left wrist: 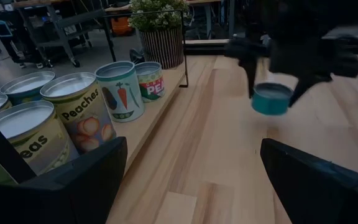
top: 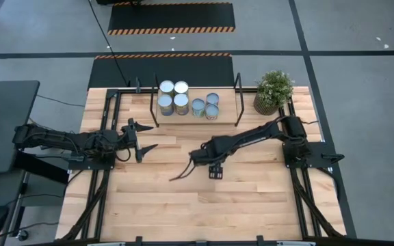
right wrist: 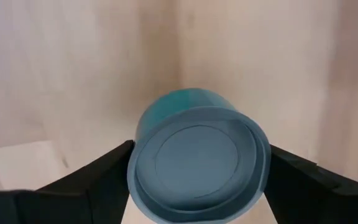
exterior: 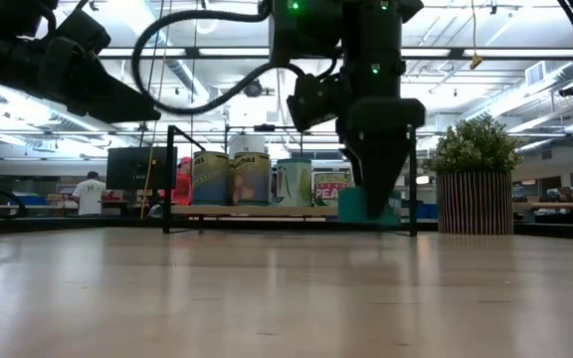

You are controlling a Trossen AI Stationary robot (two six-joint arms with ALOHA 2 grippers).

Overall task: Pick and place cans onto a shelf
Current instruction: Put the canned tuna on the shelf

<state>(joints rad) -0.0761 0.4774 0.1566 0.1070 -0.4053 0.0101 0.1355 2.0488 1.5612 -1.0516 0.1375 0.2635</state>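
Gripped between the right tool's (right wrist: pixel 197 171) dark fingers, a short teal metal can (right wrist: pixel 197 158) hangs just above the wooden counter (top: pixel 252 198); left tool (top: pixel 144 139) waits wide near the shelf (top: pixel 226 114).

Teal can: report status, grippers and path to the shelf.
Right gripper shut on teal can, lifted off table. Left gripper open, waiting beside shelf. Seven cans already on shelf. Nothing in the way.
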